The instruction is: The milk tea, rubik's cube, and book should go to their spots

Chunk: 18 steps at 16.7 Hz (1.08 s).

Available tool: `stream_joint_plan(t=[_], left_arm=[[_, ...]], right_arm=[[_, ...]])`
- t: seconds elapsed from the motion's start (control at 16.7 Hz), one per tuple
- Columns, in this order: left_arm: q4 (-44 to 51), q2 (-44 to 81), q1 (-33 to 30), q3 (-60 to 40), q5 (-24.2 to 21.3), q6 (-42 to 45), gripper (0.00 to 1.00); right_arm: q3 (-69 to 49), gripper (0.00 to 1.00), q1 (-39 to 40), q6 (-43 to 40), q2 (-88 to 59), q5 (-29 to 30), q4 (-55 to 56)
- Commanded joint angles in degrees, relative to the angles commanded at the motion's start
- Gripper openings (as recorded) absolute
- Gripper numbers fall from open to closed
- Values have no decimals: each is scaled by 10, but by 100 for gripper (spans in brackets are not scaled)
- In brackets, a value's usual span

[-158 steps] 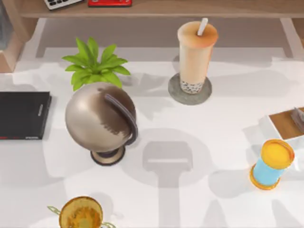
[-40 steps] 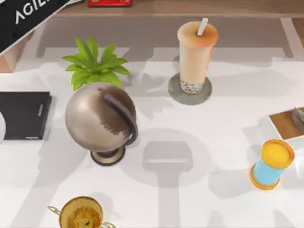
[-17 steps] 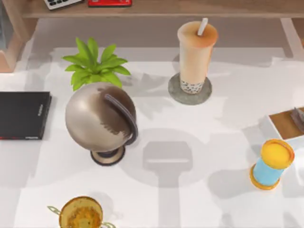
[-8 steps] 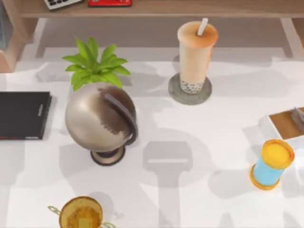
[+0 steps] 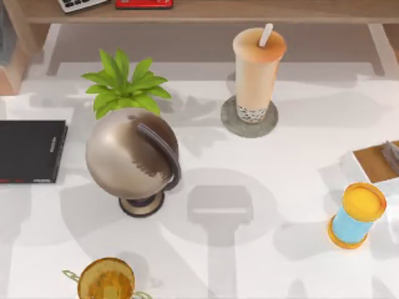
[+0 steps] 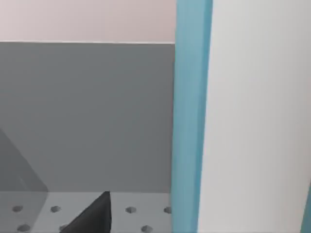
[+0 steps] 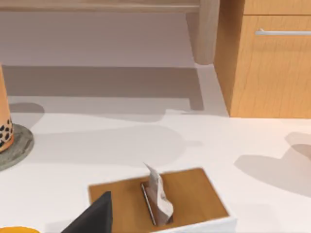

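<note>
The milk tea [image 5: 257,68], a tall peach-beige cup with dark pearls and a white straw, stands upright on the round grey coaster [image 5: 232,124] at the back middle of the table. The right wrist view also catches the milk tea [image 7: 4,121] and the coaster [image 7: 14,145]. The thin black slab [image 5: 30,151] lies at the left edge with nothing on it. In the left wrist view the book's light-blue cover [image 6: 192,116] and white page edges [image 6: 257,116] stand very close, beside a dark part of my left gripper [image 6: 92,218]. Whether it holds the book I cannot tell. A dark part of my right gripper [image 7: 92,218] hovers near the tissue box. The rubik's cube is out of view.
A metallic globe [image 5: 132,156] and a green plant [image 5: 121,84] stand left of centre. A gold trophy [image 5: 106,280] is at the front edge. A short blue cylinder with orange ends [image 5: 356,215] and a wooden tissue box [image 5: 374,161] sit at the right. A wooden shelf [image 5: 206,11] runs along the back.
My left arm, seen at the top-left corner 2.4 s ago, has left the top view. Shadows on the table have shifted. The cup, slab and other objects have not moved.
</note>
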<state>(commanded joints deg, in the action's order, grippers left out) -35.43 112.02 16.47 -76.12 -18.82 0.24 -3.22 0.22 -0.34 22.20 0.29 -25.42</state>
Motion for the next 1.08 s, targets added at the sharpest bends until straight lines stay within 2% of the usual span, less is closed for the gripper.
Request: stream_joint_plan(t=[0.42,0.72,1.08], left_arm=[[24,53,-7,-78,8,-1,100],[25,58,-10,-83,11,-1,100],[25,58,-10,-83,11,-1,55]], right_arm=[[0,100,0,0,0,0,0],[0,100,0,0,0,0,0],[0,100,0,0,0,0,0]])
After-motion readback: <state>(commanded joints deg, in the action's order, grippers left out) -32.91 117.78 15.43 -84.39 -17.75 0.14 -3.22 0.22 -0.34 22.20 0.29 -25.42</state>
